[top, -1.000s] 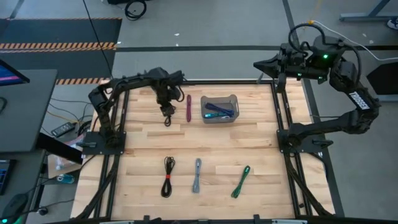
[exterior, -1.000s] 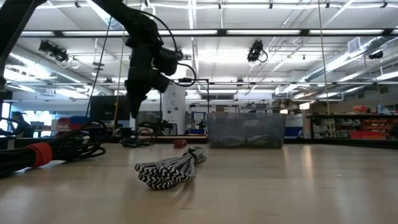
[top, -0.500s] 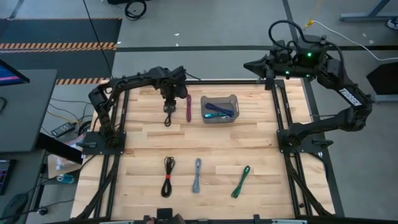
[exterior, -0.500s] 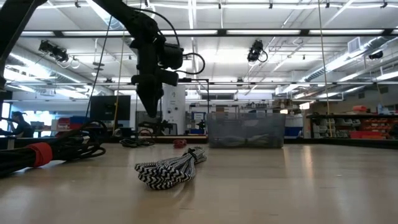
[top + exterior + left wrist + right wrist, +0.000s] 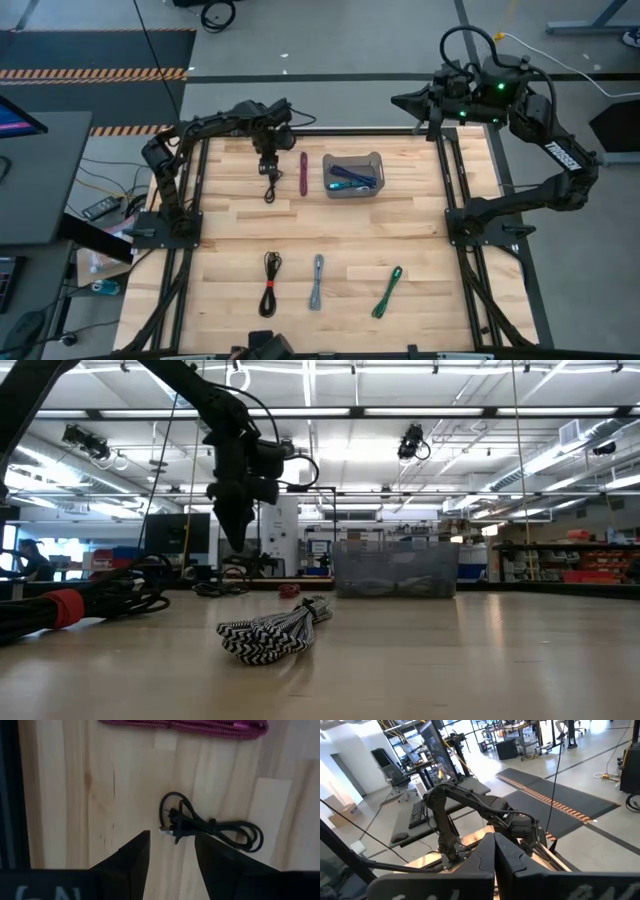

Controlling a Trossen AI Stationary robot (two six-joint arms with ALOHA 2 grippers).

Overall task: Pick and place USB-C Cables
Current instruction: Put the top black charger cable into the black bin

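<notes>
My left gripper (image 5: 268, 158) (image 5: 171, 851) is open and hovers over the far-left part of the table, pointing down, just above a small black cable (image 5: 268, 186) (image 5: 210, 826) that lies flat on the wood. It touches nothing. A maroon cable (image 5: 304, 172) (image 5: 185, 726) lies beside it, toward the bin. The translucent grey bin (image 5: 352, 175) (image 5: 395, 568) holds a teal and a dark blue cable. Along the near side lie a black cable with a red tie (image 5: 270, 284) (image 5: 60, 608), a grey braided cable (image 5: 317, 281) (image 5: 275, 632) and a green cable (image 5: 388, 291). My right gripper (image 5: 397, 101) (image 5: 495, 847) is shut and raised beyond the far edge.
Dark frame rails run along the table's left and right sides (image 5: 455, 190). Bare wood lies between the bin and the near row of cables (image 5: 330, 230). Workshop benches and shelves show beyond the far edge in the low view.
My left gripper has moved a little toward the far edge and turned about its wrist, staying above the black cable. My right arm has swung toward the table's left along the far edge, still raised. No cable has moved.
</notes>
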